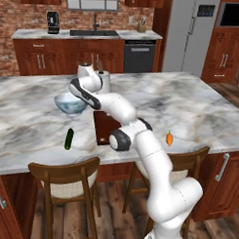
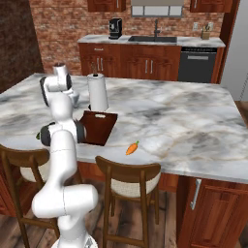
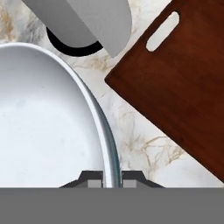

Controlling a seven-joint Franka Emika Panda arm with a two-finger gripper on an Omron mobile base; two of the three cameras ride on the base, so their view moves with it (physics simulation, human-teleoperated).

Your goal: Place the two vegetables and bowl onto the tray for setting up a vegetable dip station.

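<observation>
Pincer [image 3: 112,178] down — clamped on bowl [image 3: 48,127] rim

Even, soft light fills the rendered kitchen, bright with no clear single source. The marble worktop [image 1: 190,109] shows only faint, diffuse shadows beneath things; under the paper towel roll [image 3: 83,22] in the hand view lies a hard dark ring. The bowl [image 3: 48,122] is glossy, its inside washed pale with little detail. Both base views look slightly soft and coarse; straight edges stay straight.
</observation>
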